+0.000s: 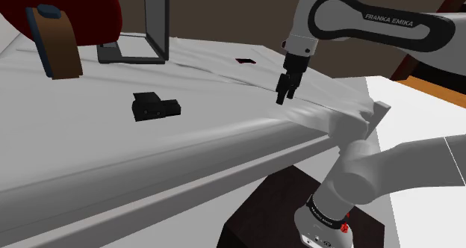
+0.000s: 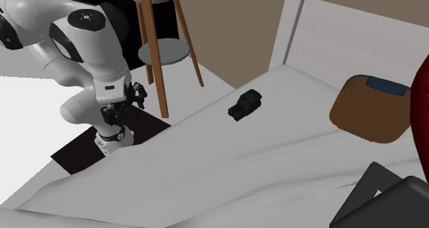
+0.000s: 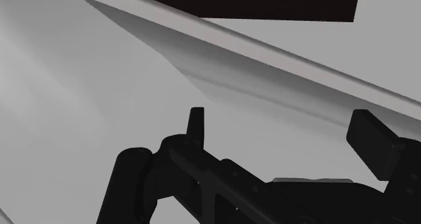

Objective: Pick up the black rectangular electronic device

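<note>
black device lies on the bed, well apart from the jaws, spread wide and empty.

End effector hangs over the bed close to its near edge, fingers apart, clear of the sheet.

Path to the black device: bare sheet with low folds, open from above and from the side.

Device lies alone, with free sheet all round it.

Small flat dark item lies further in on the sheet, off the direct line.

Open laptop sits behind the device, well apart, with its screen raised.

Brown object with a blue top and red object are toward the shoulder view's left, well apart from the device.

Wooden shelf stand is on the floor near the arm, off the bed.
</note>
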